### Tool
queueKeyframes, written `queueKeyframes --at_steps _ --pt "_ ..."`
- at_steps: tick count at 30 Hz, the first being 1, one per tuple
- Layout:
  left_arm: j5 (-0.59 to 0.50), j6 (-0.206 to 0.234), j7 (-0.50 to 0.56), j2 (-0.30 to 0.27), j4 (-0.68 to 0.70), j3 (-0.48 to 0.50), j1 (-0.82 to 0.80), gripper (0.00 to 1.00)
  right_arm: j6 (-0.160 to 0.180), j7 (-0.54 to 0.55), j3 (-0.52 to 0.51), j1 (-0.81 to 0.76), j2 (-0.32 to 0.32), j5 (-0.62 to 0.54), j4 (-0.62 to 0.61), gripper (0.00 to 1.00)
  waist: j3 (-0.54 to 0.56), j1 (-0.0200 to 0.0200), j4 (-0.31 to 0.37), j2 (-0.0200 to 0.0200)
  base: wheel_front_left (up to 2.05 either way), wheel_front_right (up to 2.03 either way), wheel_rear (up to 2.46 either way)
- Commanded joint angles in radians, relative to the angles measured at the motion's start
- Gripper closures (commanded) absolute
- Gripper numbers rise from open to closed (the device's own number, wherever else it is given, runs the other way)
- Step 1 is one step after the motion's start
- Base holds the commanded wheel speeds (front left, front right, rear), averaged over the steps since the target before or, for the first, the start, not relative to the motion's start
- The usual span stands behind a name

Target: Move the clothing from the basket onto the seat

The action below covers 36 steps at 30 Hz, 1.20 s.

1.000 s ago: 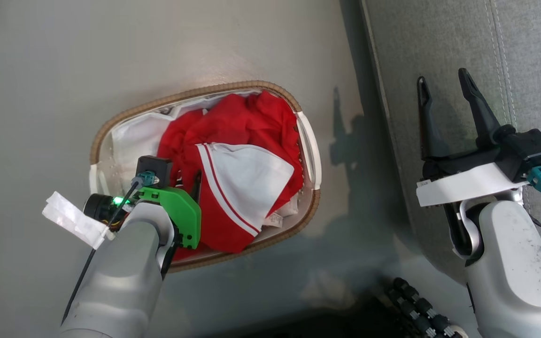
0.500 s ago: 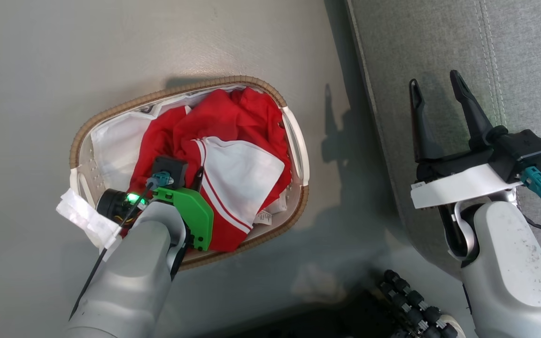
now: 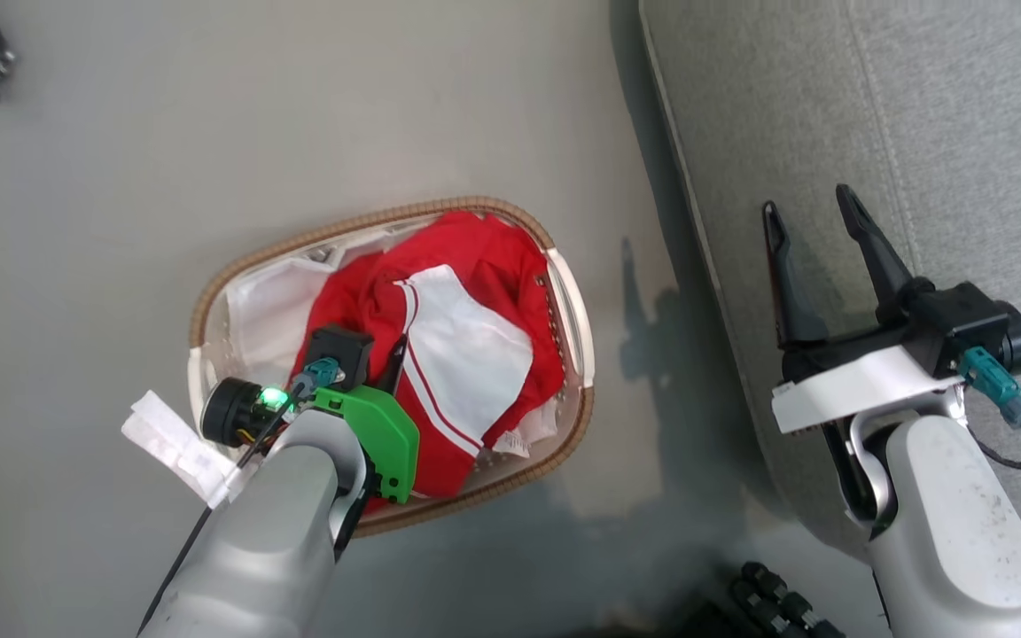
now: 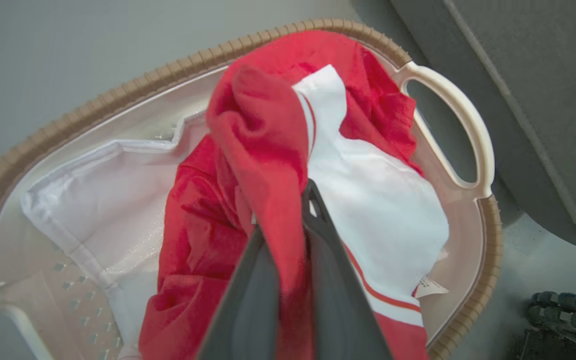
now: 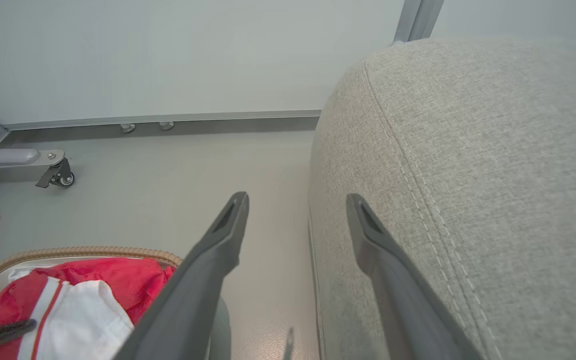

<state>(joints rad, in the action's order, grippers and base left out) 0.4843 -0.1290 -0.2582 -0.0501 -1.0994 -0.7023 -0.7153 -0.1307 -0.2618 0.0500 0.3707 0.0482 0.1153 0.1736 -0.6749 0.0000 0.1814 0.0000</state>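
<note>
The left forearm point(image 3: 262, 532) covers the near rim of the basket point(image 3: 386, 215) in the head view, where the top and right edges cut off the seat point(image 3: 785, 133). A red fold of the clothing point(image 4: 263, 130) hides the inner faces of the left claw point(image 4: 284, 210), and the print on the care label point(image 4: 428, 287) is too small to read.

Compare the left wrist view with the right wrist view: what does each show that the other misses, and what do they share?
The left wrist view adds the grip itself: the left gripper, jaws shut on a red fold of the clothing, plus a care label and a basket handle. The right wrist view adds the right gripper, jaws open and empty, a wall and a caster. Both share the basket rim, the clothing, the seat and the floor.
</note>
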Motion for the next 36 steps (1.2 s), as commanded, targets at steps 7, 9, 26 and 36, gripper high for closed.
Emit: queueKeyframes --at_steps 7,9,26,36 --pt "-0.084 0.021 -0.008 -0.049 0.185 0.010 0.085 1.00 0.000 -0.005 -0.022 -0.082 0.004 -0.041 0.022 0.00 0.231 0.0000 -0.062 0.0000 0.00 0.00 0.00" --pt "-0.108 0.023 -0.008 -0.061 0.235 0.013 0.100 1.00 0.000 -0.005 -0.026 -0.105 0.004 -0.051 0.029 0.00 0.282 0.0000 -0.071 0.0000 0.00 0.00 0.00" --pt "-0.295 0.025 -0.008 -0.192 0.444 -0.043 0.024 1.00 0.000 -0.005 -0.019 -0.266 0.004 -0.084 0.058 0.00 0.592 0.0000 -0.103 0.0000 0.00 0.00 0.00" --pt "-0.330 0.009 0.009 -0.243 0.503 -0.062 -0.150 1.00 0.000 -0.005 0.008 -0.274 0.004 -0.101 0.050 0.00 0.653 0.0000 -0.111 0.0000 0.00 0.00 0.00"
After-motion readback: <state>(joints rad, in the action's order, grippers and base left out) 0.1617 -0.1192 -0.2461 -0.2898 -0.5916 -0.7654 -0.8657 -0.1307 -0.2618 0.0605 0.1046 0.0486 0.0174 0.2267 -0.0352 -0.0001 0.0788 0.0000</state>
